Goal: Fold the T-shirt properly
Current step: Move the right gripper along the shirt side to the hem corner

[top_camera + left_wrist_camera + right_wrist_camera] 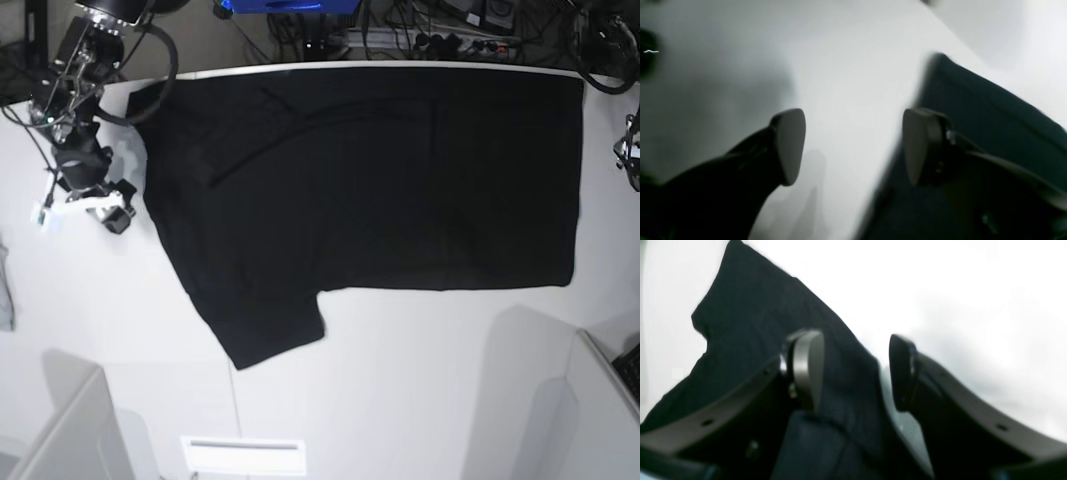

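Observation:
The black T-shirt point(380, 180) lies spread flat on the white table point(420, 380), plain face up, with one sleeve point(265, 330) pointing to the front. My right gripper point(112, 208) hovers just off the shirt's left edge. In the right wrist view, the right gripper point(855, 371) is open, and the T-shirt point(750, 323) edge runs beneath the gap between its fingers. My left gripper point(855, 146) is open over bare table. Its right finger point(920, 146) sits above the T-shirt point(990, 116) edge. Neither gripper holds anything.
A small grey cloth scrap point(5, 290) lies at the table's left edge. White panels stand at the front left point(60, 430) and front right point(610, 385). Cables and equipment point(400, 25) run behind the back edge.

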{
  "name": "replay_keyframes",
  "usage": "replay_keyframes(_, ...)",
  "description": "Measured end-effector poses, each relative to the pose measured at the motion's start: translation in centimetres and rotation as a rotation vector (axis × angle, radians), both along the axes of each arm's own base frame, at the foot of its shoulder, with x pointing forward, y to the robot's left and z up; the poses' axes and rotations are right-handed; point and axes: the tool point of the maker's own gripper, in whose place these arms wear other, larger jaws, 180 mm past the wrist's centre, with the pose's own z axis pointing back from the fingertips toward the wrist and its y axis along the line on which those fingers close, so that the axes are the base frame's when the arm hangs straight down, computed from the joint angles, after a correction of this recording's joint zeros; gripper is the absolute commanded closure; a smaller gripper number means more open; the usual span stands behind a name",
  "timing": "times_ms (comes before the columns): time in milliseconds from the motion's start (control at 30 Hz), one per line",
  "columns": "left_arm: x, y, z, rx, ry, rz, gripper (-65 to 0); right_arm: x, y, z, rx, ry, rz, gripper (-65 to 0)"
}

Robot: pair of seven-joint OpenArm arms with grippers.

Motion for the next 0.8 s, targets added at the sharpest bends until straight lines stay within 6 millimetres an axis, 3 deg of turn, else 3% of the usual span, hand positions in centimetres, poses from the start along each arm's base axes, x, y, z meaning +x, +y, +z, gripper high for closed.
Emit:
replay_keyframes(200, 4.5, -0.3, 1.6, 0.109, 0.009, -0.050, -43.9, 4.5, 1.5, -0.1, 0.015, -0.005, 0.083, -30.0)
replay_keyframes(433, 9.8, -1.6, 2.2, 0.126, 0.004, -0.161, -43.9, 9.7, 1.6, 0.3, 0.008, -0.008, 0.134, -30.0)
replay_keyframes(533, 11.4, -1.6, 2.2, 0.119, 0.004, -0.181, -43.9, 12.4, 2.2, 0.5, 0.009, 0.001, 0.167, -30.5)
replay_keyframes(600, 12.2, -1.5, 2.3, 0.122, 0.011, -0.197, -43.9, 14.4, 2.6, 0.6, -0.011, -0.016, 0.183, -34.7)
replay_keyframes(800, 13.2, -1.9, 1.0, 0.086, 0.029, -0.202, -43.9, 17.8, 4.5, -2.4, -0.066, 0.061, 0.246, -42.8)
